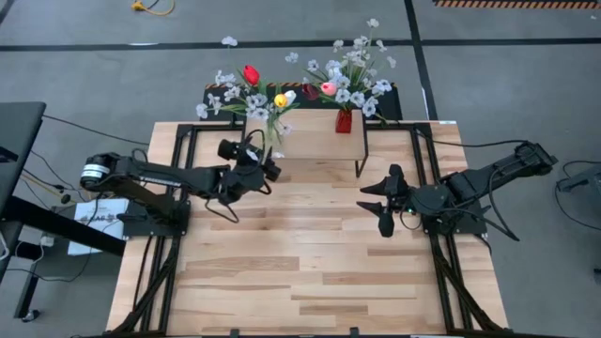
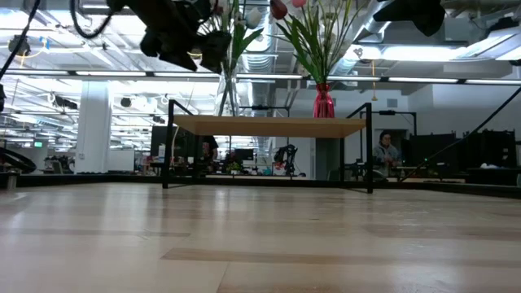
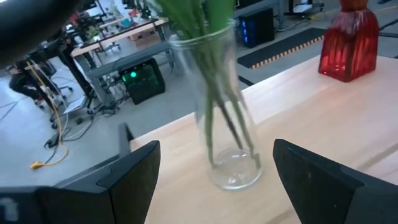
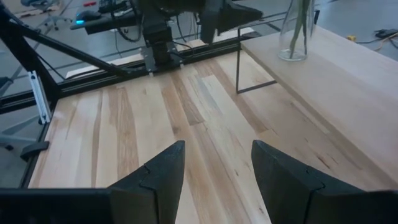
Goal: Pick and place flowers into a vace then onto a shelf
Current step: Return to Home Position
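Nearest to me is the bare front of the wooden tabletop; nothing lies on it. Above its middle hang my two grippers, one on each side, both raised off the wood.

My right gripper hovers over the table's right half, in front of the shelf and well apart from it. Its fingers are partly open with nothing between them but planks.

My left gripper is farther in, just before the shelf's left front edge. Its fingers are also parted and empty. The transparent vase stands ahead in the gap between them, and neither finger touches the glass.

Next comes the one shelf, a small light-wood board on thin black legs at the far middle of the table. Two vases stand upright on it, well apart: the transparent vase towards its left end and the red vase towards its right.

Each vase holds one bunch of the flowers, so there are two bunches, with green stems down in the vases and heads fanning out beyond the table's far edge. From above I count one red tulip and one orange-yellow tulip in the left bunch, and one pink tulip in the right. The small white blossoms are too many and too tangled to count.

Beyond the table, at least two people are in the room.
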`<state>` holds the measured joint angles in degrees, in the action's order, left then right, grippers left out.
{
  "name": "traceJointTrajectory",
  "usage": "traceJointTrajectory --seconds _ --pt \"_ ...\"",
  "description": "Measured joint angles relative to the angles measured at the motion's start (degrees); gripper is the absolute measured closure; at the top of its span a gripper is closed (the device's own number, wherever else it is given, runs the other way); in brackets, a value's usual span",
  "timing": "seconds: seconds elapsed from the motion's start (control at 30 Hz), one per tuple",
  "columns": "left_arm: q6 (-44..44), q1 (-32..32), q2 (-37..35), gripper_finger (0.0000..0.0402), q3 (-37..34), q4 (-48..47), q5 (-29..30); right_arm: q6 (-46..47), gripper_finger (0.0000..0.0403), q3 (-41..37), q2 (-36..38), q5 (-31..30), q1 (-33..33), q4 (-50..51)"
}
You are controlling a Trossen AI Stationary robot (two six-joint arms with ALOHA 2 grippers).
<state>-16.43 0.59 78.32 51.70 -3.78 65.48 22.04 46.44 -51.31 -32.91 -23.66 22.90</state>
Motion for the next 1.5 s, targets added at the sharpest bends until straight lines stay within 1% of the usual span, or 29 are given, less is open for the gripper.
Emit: traceJointTrajectory --seconds 0.23,0.3,0.37,0.47,0.53,0.63,0.73,0.83,0.87,0.9,0.93,1.03,1.1,1.2,1.3,1.37,1.43,1.5 --pt "-5.9 -3.8 -5.9 0.0099 0.0 -9.4 0.2 0.0 0.0226 0.0 0.0 0.0 0.0 0.0" --pt "-6.0 -5.4 -8.2 0.0099 0.0 -10.2 -1.0 0.0 0.0226 0.0 0.0 0.0 0.0 0.0" --pt "-5.2 -7.5 -10.9 0.0099 0.0 -10.4 -4.1 0.0 0.0226 0.0 0.0 0.0 0.0 -0.1" --pt "-3.5 -10.7 -16.4 0.0099 0.0 -10.3 -12.4 0.0 0.0226 0.0 0.0 0.0 0.0 -0.2" --pt "-3.5 -12.8 -20.6 0.0099 0.0 -10.3 -20.3 0.0 0.0226 0.0 0.0 0.1 0.0 -0.2" --pt "-4.0 -15.3 -27.5 0.0099 0.0 -11.7 -33.6 0.0 0.0226 0.0 0.0 0.1 0.0 -0.2" --pt "-6.2 -16.5 -34.4 0.0099 0.0 -15.8 -45.0 0.0 0.0226 0.0 0.0 0.1 0.1 -0.2" --pt "-11.1 -17.6 -39.8 0.0099 -0.1 -18.7 -50.9 2.7 0.0226 0.0 0.0 0.1 0.1 -0.2" --pt "-9.4 -18.0 -41.4 0.0099 -0.2 -19.0 -51.7 2.6 0.0226 0.0 0.0 0.2 0.0 -0.4" --pt "-5.6 -18.5 -42.9 0.0099 -0.2 -18.1 -52.0 0.9 0.0226 0.0 0.0 0.2 0.0 -1.2" --pt "-1.5 -19.0 -44.4 0.0099 -0.2 -15.5 -52.9 -1.5 0.0226 0.0 0.0 0.2 0.0 -3.1" --pt "8.9 -19.8 -51.2 0.0099 -0.2 -9.4 -58.4 -7.5 0.0226 0.0 1.7 0.8 1.1 -10.8" --pt "11.6 -19.8 -56.4 0.0099 0.0 -10.5 -59.3 -9.8 0.0226 0.1 4.3 2.8 2.6 -14.2" --pt "11.0 -19.8 -63.2 0.0099 -0.6 -18.6 -57.5 -11.0 0.0226 -0.2 8.7 8.7 6.1 -13.2" --pt "10.3 -19.7 -68.2 0.0099 -3.4 -19.6 -58.2 -15.8 0.0226 -2.7 13.5 20.3 9.8 -15.0" --pt "9.8 -19.7 -71.3 0.0099 -6.3 -19.2 -58.8 -16.7 0.0226 -5.4 16.6 26.3 12.3 -15.8" --pt "8.7 -19.7 -74.1 0.0099 -10.2 -18.8 -58.9 -15.9 0.0226 -8.9 19.4 28.7 14.5 -16.3" --pt "7.2 -19.7 -76.9 0.0099 -14.6 -16.6 -59.7 -14.6 0.0226 -12.7 22.0 29.7 16.1 -16.4"
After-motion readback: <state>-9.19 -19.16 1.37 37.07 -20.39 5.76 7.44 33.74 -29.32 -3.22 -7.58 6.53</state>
